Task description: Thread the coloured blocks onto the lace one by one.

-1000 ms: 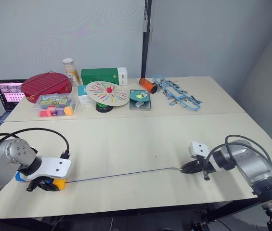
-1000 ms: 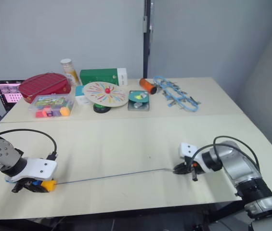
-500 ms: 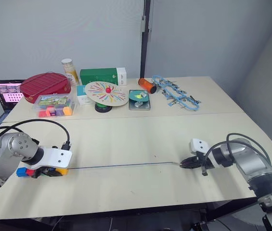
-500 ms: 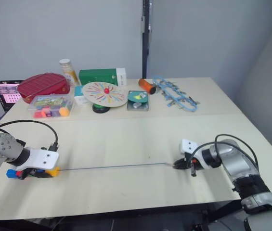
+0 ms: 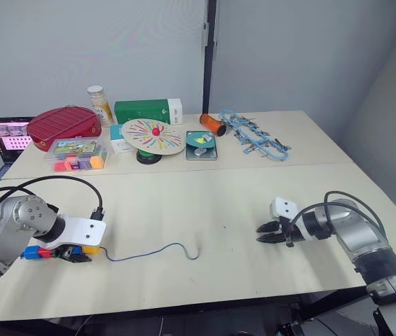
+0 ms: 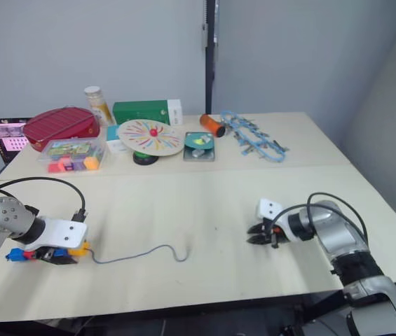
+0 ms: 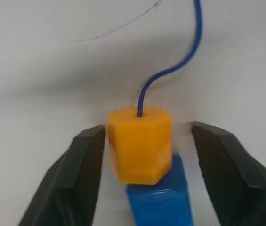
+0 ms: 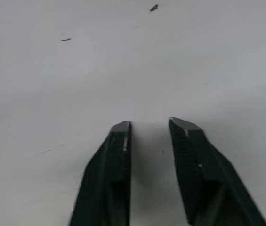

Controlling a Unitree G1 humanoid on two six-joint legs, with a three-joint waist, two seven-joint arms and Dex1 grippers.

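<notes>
Lace: lace (image 5: 157, 250) lies slack on the table (image 5: 205, 192) near the front edge, a wavy dark-blue line running from the blocks at the left end to a small hooked free end about mid-table.

Which arm's nearer: from where I'm sitting the free end is well apart from the right gripper (image 5: 265, 233), and the left gripper (image 5: 78, 253) is right on the block end.

Right jaws: apart, nothing between them, resting low by the table toward the right side.

Left jaws: spread either side of the orange-yellow block (image 7: 140, 143), not pinching it as far as I can see.

Blocks: coloured blocks (image 5: 42, 251) sit in a short row by the front-left corner; the wrist view has a blue block (image 7: 158, 205) right behind the orange-yellow one, cord coming out of its top hole.

Next bit, I reckon: both arms open and draw back, leaving the blocks and that loose end on the table.
</notes>
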